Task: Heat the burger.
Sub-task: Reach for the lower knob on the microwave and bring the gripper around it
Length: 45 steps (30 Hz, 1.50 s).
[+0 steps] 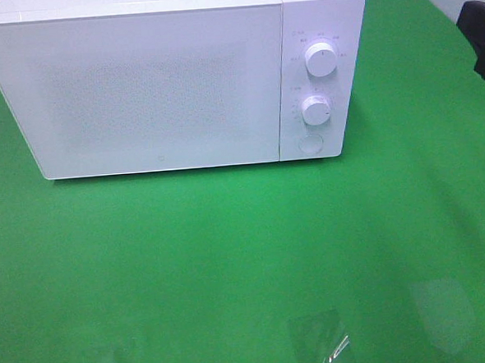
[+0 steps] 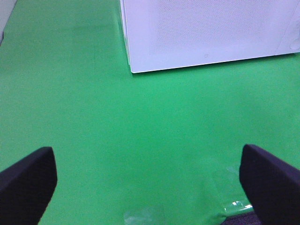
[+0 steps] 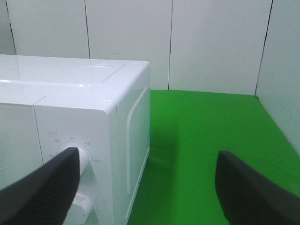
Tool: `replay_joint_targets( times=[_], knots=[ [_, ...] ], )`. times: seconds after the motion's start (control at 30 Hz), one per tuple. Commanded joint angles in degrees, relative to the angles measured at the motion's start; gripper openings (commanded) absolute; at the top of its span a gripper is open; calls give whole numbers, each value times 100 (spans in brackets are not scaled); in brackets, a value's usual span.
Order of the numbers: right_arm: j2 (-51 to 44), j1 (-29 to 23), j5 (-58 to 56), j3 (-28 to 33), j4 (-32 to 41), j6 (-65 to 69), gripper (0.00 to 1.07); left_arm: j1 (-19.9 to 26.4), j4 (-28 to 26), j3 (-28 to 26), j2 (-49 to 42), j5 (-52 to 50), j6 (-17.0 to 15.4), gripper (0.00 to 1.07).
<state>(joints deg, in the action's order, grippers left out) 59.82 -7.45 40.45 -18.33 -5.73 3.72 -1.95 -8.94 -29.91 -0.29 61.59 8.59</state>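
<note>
The burger shows in none of the views, so I cannot tell where it is. The microwave (image 1: 154, 88) stands toward the back of the green surface (image 1: 230, 248) with its door (image 1: 138, 89) closed, and the frosted white front lets nothing inside be seen.

To the right of the door the control panel carries an upper knob (image 1: 321, 60), a lower knob (image 1: 315, 109) below it and a round button (image 1: 309, 144) at the bottom.

The right gripper (image 3: 147, 161) is held up at the height of the knobs, off the front right corner of the microwave. Its two dark fingers (image 3: 42, 192) are spread wide with nothing between them. In the right wrist view one finger overlaps the upper knob; whether it touches the knob cannot be told.

The left gripper (image 2: 146, 154) hangs over the surface in front of the microwave's left corner, well apart from it. Its jaws are as wide as they go and hold nothing.

Near the front edge of the surface lie a few patches of clear film (image 1: 320, 341), flat on the green. White wall panels (image 3: 211, 42) close off the back.
</note>
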Motion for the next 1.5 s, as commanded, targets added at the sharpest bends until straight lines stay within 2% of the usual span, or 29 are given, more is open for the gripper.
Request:
replay_joint_targets(
  times=[0.03,0.17,0.23,0.47,0.57,0.6,0.63,0.67,0.7,0.73,0.77,0.8,0.87,0.9,0.93,1.1,1.23,1.4,1.5],
  knots=[
    [286,-6,584,6,29,-149,76,29,-6,23,-143,-34,-23,98],
    [739,-6,1003,6,97,-372,76,29,-6,23,-143,-34,-23,98],
    [1243,-6,1289,6,516,-768,76,29,-6,23,-143,-34,-23,98],
    [1788,-34,1816,40,877,-928,76,29,-6,23,-143,-34,-23,98],
    [2149,-458,2315,109,1409,-1146,76,29,-6,23,-143,-34,-23,98],
    [2149,-458,2315,109,1409,-1146,76,29,-6,23,-143,-34,-23,98],
    [2343,-739,2481,115,1736,-1324,76,29,-6,23,-143,-34,-23,98],
    [2343,-739,2481,115,1736,-1324,76,29,-6,23,-143,-34,-23,98],
    [2550,-1071,2670,115,2063,-1490,76,29,-6,23,-143,-34,-23,98],
    [2550,-1071,2670,115,2063,-1490,76,29,-6,23,-143,-34,-23,98],
    [2796,-1387,2951,115,2384,-1576,76,29,-6,23,-143,-34,-23,98],
    [2796,-1387,2951,115,2384,-1576,76,29,-6,23,-143,-34,-23,98],
    [3277,-1925,3466,115,2865,-1593,76,29,-6,23,-143,-34,-23,98],
    [3277,-1925,3466,115,2865,-1593,76,29,-6,23,-143,-34,-23,98],
    [3495,-2206,3701,109,3083,-1593,76,29,-6,23,-143,-34,-23,98],
    [3816,-2578,4028,109,3507,-1593,76,29,-6,23,-143,-34,-23,98],
    [4234,-3237,4165,-97,4412,-1627,76,29,-6,23,-143,-34,-23,98],
    [4395,-3403,4171,-269,4555,-1725,76,29,-6,23,-143,-34,-23,98],
    [4532,-3466,4165,-590,4549,-1736,76,29,-6,23,-143,-34,-23,98]
  ],
)
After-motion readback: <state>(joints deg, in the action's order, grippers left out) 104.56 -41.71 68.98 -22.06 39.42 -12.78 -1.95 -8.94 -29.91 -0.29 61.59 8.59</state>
